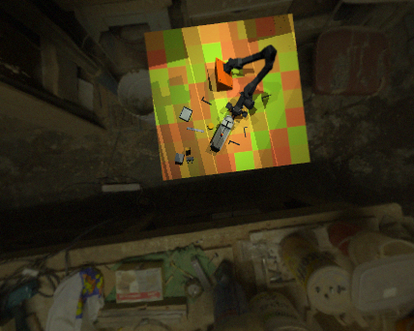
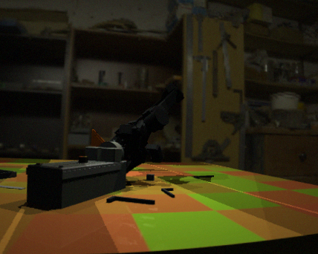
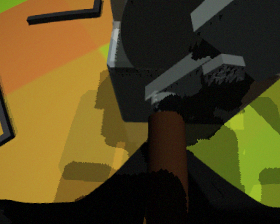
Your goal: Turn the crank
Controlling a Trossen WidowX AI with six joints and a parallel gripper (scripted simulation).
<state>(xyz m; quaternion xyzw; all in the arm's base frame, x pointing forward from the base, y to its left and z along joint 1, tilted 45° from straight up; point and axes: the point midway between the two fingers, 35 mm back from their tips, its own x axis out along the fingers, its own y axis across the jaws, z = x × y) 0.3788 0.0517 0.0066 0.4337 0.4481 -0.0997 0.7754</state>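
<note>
The machine (image 1: 218,143) (image 2: 93,183) is a long grey box with a rounded grey housing at its arm-side end. A small orange-red piece (image 1: 221,135), possibly the pointer, shows on its top; in the exterior view a small block (image 2: 82,159) stands there. The brass zero marks cannot be made out. The brown, round crank handle (image 3: 167,137) stands upright in the wrist view, beside the machine's dark end. My gripper (image 3: 160,148) (image 1: 234,114) is shut on the handle. Its fingers are in deep shadow, and the crank arm is mostly hidden.
An orange wedge (image 1: 223,75) (image 2: 96,138) stands near the arm's base. Black L-shaped keys (image 1: 234,142) (image 2: 132,200) (image 3: 66,16) lie beside the machine. On its other side are a yellow piece (image 1: 210,126), a silver strip (image 1: 195,130), a pale framed plate (image 1: 186,114) and small grey blocks (image 1: 179,158).
</note>
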